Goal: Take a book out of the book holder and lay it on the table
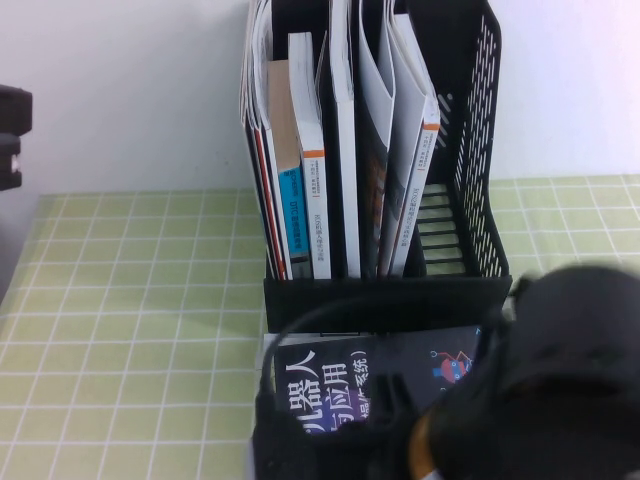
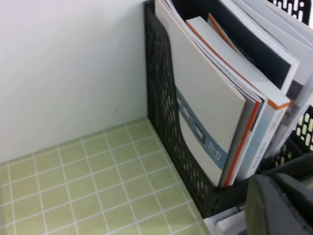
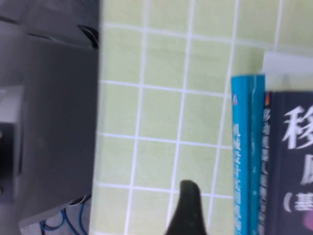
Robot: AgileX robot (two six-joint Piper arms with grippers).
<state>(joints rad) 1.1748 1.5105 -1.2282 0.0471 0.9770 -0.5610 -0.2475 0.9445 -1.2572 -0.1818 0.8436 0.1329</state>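
Observation:
The black book [image 1: 345, 375], with large white characters and a small robot graphic, lies flat on the table [image 1: 130, 330] just in front of the book holder [image 1: 470, 200]. My right arm covers its near right part, and my right gripper is not separately visible there. In the right wrist view, the dark tip of my right gripper [image 3: 188, 210] hangs over bare cloth. It is apart from the book [image 3: 293, 161], which is beside it. My left gripper [image 2: 281, 205] shows only as a dark grey shape in the air, well to the left of the holder.
Several upright books fill the holder, among them a pale book with a blue band [image 2: 210, 122] and white-spined ones [image 1: 318, 200]. Teal spines [image 3: 247, 156] lie against the black book. A grey block [image 3: 49, 122] with blue cables stands beyond the cloth. A white wall is behind.

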